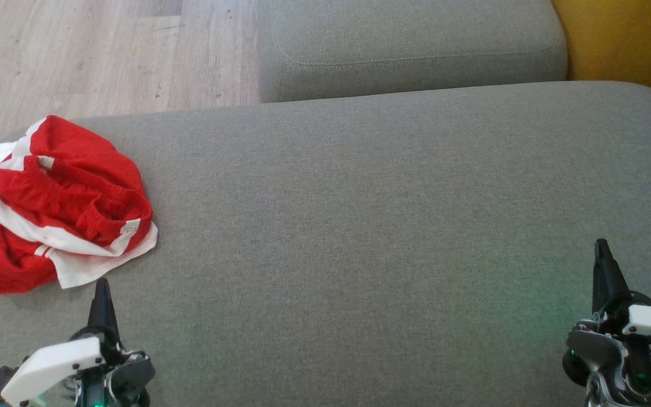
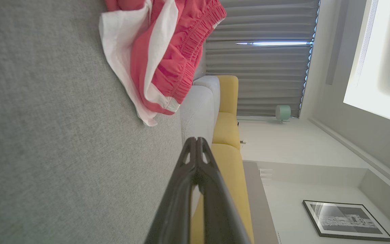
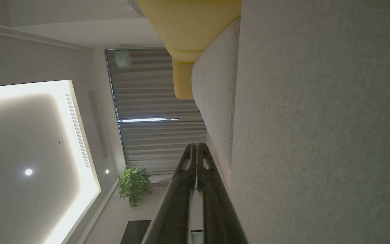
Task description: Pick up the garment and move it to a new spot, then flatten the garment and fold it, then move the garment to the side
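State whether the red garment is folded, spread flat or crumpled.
Crumpled: the garment lies in a bunched heap, waistband and white panels overlapping unevenly.

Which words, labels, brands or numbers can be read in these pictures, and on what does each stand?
No text can be read.
The red and white garment shows no letters or logo.
The framed picture is too small and blurred to tell any writing.

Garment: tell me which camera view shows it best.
The head view: the red and white garment lies crumpled, nearly whole, at the left edge of the grey cushion. The left wrist view catches a corner, cut off at the top. The right wrist view faces cushion and curtains.
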